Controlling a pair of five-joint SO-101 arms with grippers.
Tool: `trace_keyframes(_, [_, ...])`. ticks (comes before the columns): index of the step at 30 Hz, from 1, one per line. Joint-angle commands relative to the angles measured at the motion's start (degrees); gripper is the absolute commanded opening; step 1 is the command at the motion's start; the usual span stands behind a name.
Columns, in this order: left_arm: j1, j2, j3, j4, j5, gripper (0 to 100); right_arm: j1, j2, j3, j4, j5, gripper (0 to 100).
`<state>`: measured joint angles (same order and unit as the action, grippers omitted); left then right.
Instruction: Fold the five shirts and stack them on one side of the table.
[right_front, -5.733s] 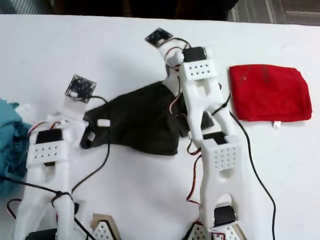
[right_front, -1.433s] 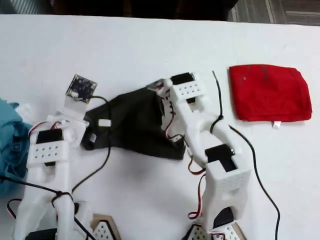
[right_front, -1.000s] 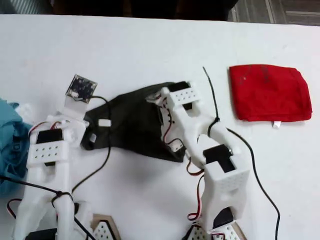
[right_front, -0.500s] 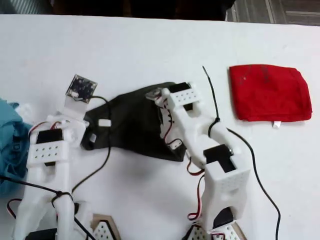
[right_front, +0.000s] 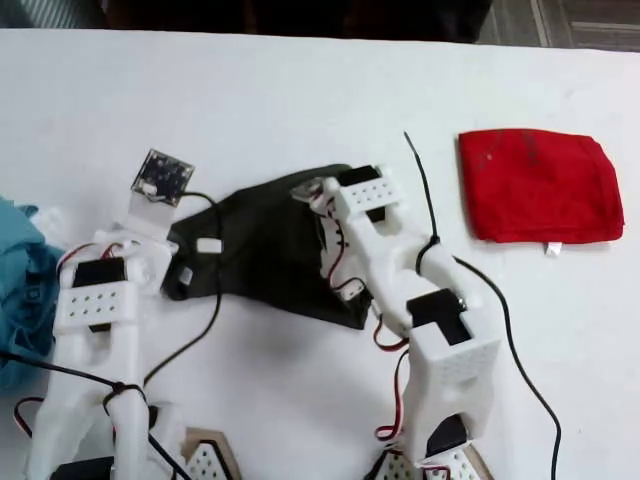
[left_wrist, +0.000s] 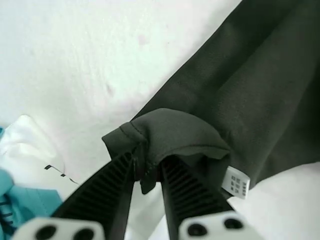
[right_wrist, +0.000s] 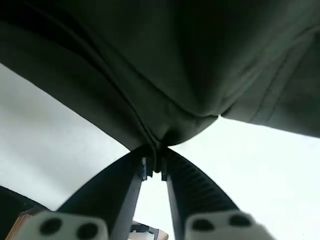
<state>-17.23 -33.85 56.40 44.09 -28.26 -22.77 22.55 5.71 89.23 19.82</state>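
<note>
Dark shirt (right_front: 265, 250), lying crumpled at the middle of the table (right_front: 250, 90) between my two arms. My left jaws are clenched on a bunched corner of it, just beside its small white label (left_wrist: 237, 182). My right jaws are clenched on a fold of the same cloth at its near right corner. Red shirt (right_front: 538, 187), folded flat, lies well apart on the right side. Teal cloth (right_front: 18, 290) is heaped at the left edge, beside my left arm.

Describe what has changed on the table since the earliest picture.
The right tool, shut on the black shirt, drew back toward the robot and leftward, folding that edge over. The left tool stays shut on the other end; the red shirt lay unmoved.
</note>
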Motion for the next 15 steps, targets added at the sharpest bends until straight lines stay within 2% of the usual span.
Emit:
trace_keyframes(1, [0.44,0.00,-0.31,-0.70,0.09,3,0.04,-4.18,-0.35,0.84,0.35,1.6])
trace_keyframes(4, [0.44,0.00,-0.31,-0.70,0.09,3,1.27,-4.62,-2.02,1.10,0.35,1.9])
trace_keyframes(9, [0.44,0.00,-0.31,-0.70,0.09,3,7.52,-9.10,-7.47,1.98,0.53,1.9])
trace_keyframes(15, [0.44,0.00,-0.31,-0.70,0.09,3,11.47,-14.29,-14.77,0.40,3.60,1.9])
